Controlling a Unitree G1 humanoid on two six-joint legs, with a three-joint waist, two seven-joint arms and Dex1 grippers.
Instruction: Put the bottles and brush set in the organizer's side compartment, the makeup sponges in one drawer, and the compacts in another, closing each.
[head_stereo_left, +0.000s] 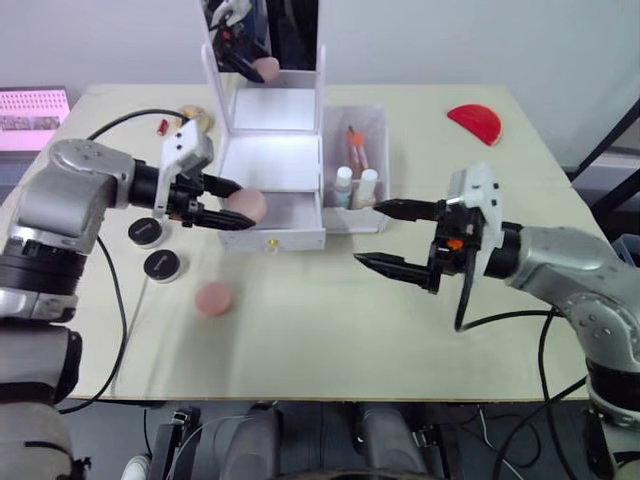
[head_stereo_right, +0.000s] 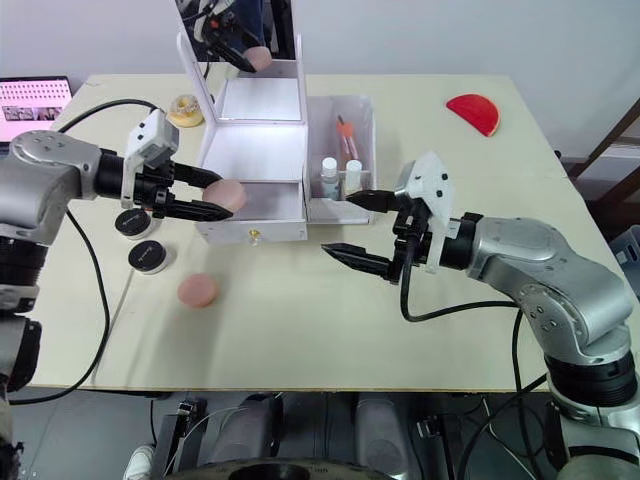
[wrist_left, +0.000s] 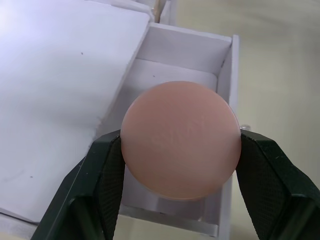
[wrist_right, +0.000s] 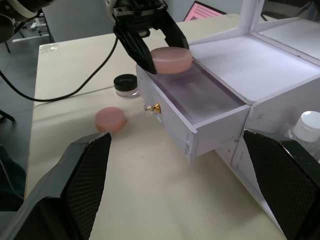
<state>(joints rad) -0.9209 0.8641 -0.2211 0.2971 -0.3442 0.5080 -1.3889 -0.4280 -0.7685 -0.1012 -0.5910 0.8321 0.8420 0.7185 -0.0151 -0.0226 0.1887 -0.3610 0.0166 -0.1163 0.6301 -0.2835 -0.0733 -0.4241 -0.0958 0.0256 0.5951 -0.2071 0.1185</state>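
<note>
Left tool (wrist_left: 177, 150) clamps sponge (wrist_left: 180, 137) over open drawer (wrist_right: 200, 107); right tool (head_stereo_left: 395, 238) apart.

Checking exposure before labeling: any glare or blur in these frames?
Left eye view: organizer top washed out by glare. Left wrist view: sponge between the left claw fingers looks soft; white panel bright. Right wrist view: right claw fingers blurred; open drawer clear.
</note>
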